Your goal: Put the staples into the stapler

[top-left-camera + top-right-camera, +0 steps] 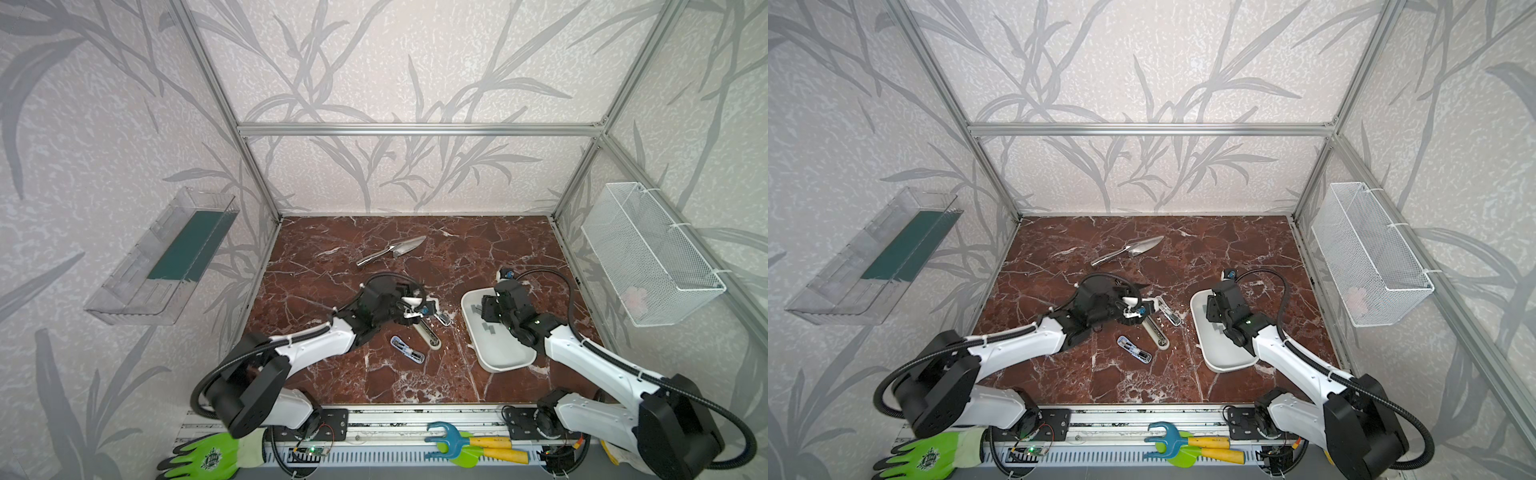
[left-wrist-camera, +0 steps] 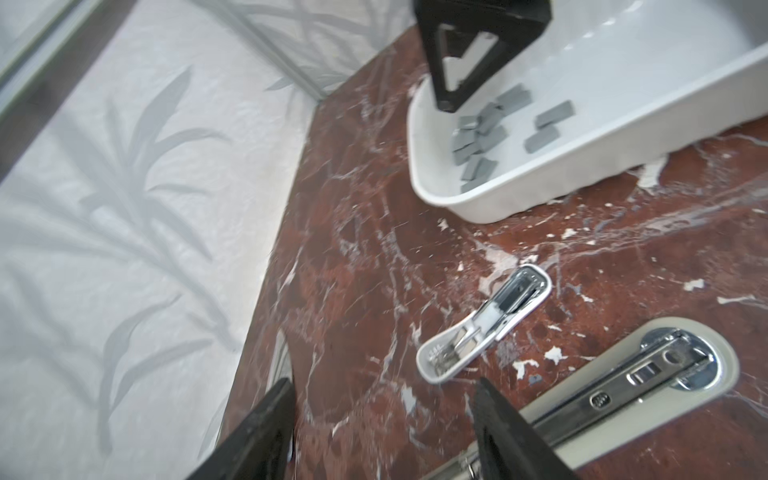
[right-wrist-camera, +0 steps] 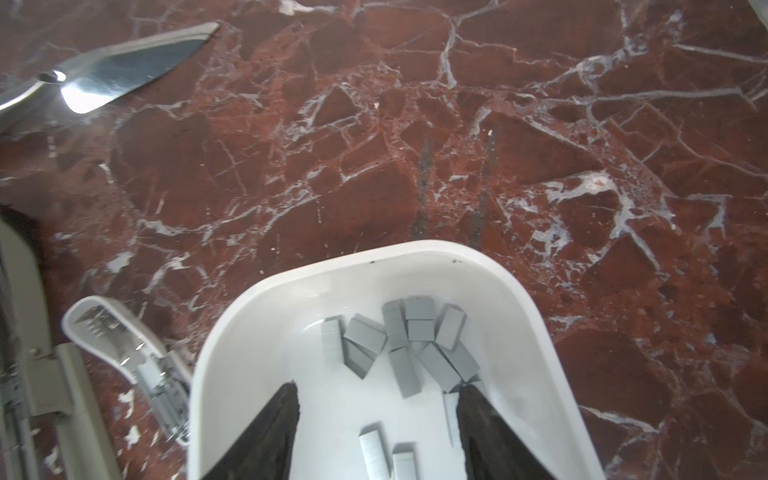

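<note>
staples (image 3: 399, 345): dull-grey strips heaped loose at the far end of the tray, a few more lying singly nearer the robot
tray (image 3: 232, 332): white and shallow, flat on the table, right of centre
right gripper (image 3: 374, 424): held above the tray, jaws spread; two strips lie on the tray floor between the fingers and none is pinched
stapler (image 2: 623, 382): beige, opened out flat just left of the tray, metal magazine facing up
left gripper (image 2: 382, 432): low over the far part of the stapler, jaws spread, bare table and a bit of the stapler between them
small white stapler (image 2: 484, 324): between the stapler and the tray, metal insides up
small blue-edged stapler (image 1: 407, 349): near-left of the beige one, apart from it
trowel (image 1: 392, 250): shiny metal, far centre, well apart
table (image 1: 478, 249): red-brown marble
</note>
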### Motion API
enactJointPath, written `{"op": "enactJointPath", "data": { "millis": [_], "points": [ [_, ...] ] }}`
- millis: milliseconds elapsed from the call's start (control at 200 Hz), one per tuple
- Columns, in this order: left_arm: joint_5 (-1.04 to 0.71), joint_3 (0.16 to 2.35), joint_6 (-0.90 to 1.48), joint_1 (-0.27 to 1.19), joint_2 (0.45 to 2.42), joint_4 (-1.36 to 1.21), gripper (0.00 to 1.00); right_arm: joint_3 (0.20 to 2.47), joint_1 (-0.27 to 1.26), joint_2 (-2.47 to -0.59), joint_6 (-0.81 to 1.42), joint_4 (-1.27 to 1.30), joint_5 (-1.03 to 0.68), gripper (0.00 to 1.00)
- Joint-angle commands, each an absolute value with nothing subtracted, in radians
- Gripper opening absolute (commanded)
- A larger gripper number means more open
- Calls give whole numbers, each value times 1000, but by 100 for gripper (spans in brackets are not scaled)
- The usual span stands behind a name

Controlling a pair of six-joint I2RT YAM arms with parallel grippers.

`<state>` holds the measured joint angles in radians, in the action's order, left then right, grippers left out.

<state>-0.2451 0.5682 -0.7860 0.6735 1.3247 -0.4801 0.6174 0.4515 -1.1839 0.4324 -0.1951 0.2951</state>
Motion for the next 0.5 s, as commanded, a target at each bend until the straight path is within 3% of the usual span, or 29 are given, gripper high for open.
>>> {"op": "enactJointPath", "data": {
  "millis": [0,100,180,250,350,495],
  "points": [
    [17,525,-370,626,1202,-615,68,690,423,-1259,402,-255,291,58],
    [239,550,-119,553,1153,-410,72,762,422,-1374,389,-287,272,53],
    [235,491,-3,485,1135,-445,92,839,419,-1470,390,-360,253,43],
    [232,394,32,455,1124,-588,99,865,420,-1523,391,-369,253,39],
    [271,304,112,399,1119,-692,99,882,419,-1542,390,-387,253,39],
    [220,340,265,307,1180,-562,99,862,407,-1535,390,-376,223,40]
  ]
}}
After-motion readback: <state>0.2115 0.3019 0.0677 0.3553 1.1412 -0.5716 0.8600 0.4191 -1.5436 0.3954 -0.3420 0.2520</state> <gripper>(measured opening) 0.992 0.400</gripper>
